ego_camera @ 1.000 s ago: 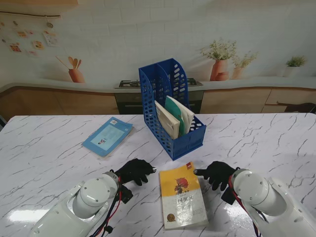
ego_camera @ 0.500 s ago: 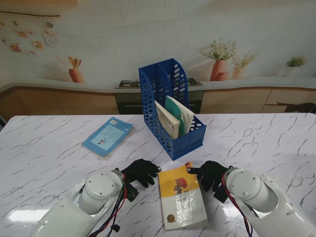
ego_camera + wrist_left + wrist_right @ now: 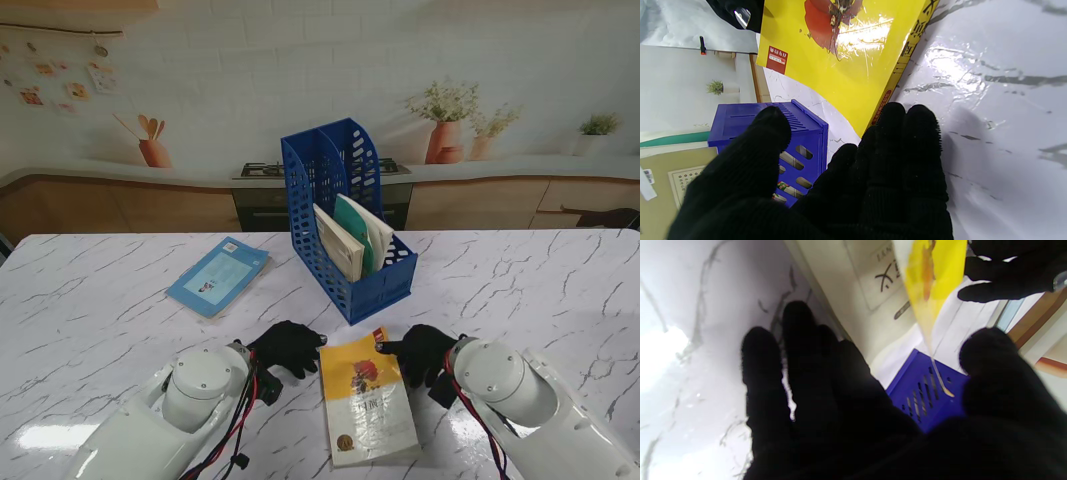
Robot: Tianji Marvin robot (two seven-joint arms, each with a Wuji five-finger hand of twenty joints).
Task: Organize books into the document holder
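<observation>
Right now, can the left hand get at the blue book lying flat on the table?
Probably yes. The left hand is open beside the yellow book, and only bare marble lies between it and the blue book, farther from me and left.

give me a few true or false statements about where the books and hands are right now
1. The yellow book lies flat on the table between the two hands. True.
2. The blue document holder is empty. False: it already holds books.
3. The light blue book lies to the left of the holder. True.
4. The left hand is holding the light blue book. False: it is at the yellow book's left edge.
5. The right hand is at the yellow book's right edge. True.
</observation>
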